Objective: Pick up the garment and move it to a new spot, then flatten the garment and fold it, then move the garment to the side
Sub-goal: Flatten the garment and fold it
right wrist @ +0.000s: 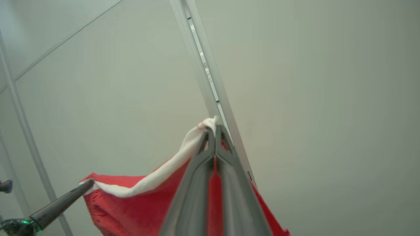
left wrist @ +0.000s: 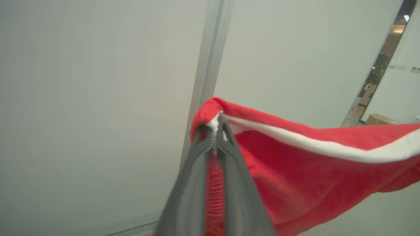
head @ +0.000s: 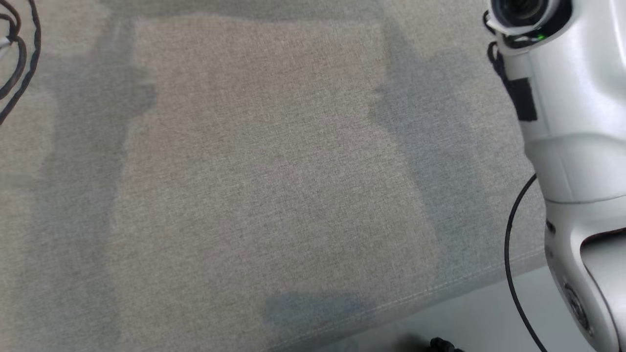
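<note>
Clamping the red garment by its white-trimmed edge, left hand and right hand each pinch one end.

The head camera is looking closely down onto grey fabric, while the wrist cameras are facing upward along the left tool and right tool toward a pale wall, both sharing the garment.

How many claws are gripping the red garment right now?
2. The left claw is shut on one end of the garment at its white-trimmed edge. The right claw is shut on the other end of that trim, with the cloth slung between them.
</note>
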You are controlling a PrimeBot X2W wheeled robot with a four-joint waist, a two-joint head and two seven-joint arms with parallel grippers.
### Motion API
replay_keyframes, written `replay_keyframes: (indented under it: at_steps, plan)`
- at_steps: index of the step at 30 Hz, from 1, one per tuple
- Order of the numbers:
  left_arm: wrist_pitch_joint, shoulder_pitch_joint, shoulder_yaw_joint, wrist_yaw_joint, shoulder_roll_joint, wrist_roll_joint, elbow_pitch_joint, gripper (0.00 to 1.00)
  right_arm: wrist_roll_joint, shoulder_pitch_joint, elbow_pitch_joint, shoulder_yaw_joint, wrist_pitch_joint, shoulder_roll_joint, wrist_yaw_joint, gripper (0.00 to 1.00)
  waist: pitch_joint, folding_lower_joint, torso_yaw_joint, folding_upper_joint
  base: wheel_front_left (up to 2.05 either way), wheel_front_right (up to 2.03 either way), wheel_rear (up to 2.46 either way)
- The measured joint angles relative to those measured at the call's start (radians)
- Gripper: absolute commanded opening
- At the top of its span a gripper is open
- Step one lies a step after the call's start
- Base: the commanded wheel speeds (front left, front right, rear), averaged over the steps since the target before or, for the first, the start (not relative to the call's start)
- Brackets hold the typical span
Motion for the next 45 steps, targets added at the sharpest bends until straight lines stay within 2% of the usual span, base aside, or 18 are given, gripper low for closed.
replay_keyframes:
  at_steps: [6,12,17,21,25,35,45]
  plan:
    - [-0.046,0.087,-0.013,-0.051,0.040,-0.007,0.128,0.00,0.007,0.129,-0.020,0.084,-0.003,0.011,0.000,0.00,0.091,0.0000,-0.036,0.0000,0.00,0.00,0.00]
    - [-0.097,0.225,-0.012,-0.079,0.048,-0.081,0.122,0.00,0.014,0.281,-0.081,0.107,-0.003,0.011,0.000,0.00,0.136,0.0001,-0.055,0.0000,0.00,0.00,0.00]
    - [-0.188,0.404,0.013,-0.084,0.073,-0.160,0.009,0.00,-0.027,0.437,-0.192,0.081,-0.003,-0.021,0.000,0.00,0.129,0.0001,-0.047,0.0000,0.00,0.00,0.00]
    - [-0.261,0.599,-0.003,-0.085,0.087,-0.157,-0.099,0.00,-0.079,0.572,-0.279,0.025,-0.003,-0.036,0.000,0.00,0.109,0.0001,-0.022,0.0000,0.00,0.00,0.00]
    - [-0.324,0.763,-0.020,-0.047,0.086,-0.120,-0.184,0.00,-0.103,0.713,-0.349,-0.032,-0.003,-0.030,0.001,0.00,0.076,0.0001,0.013,0.0000,0.00,0.00,0.00]
    - [-0.381,1.058,-0.032,0.026,0.020,-0.051,-0.333,0.00,-0.095,1.050,-0.466,-0.122,-0.003,-0.022,0.001,0.00,-0.041,0.0000,0.064,0.0000,0.00,0.00,0.00]
    - [-0.385,1.310,0.069,0.051,-0.101,0.021,-0.486,0.00,-0.100,1.267,-0.567,-0.152,-0.003,-0.046,0.002,0.00,-0.176,-0.0001,0.081,0.0000,0.00,0.00,0.00]
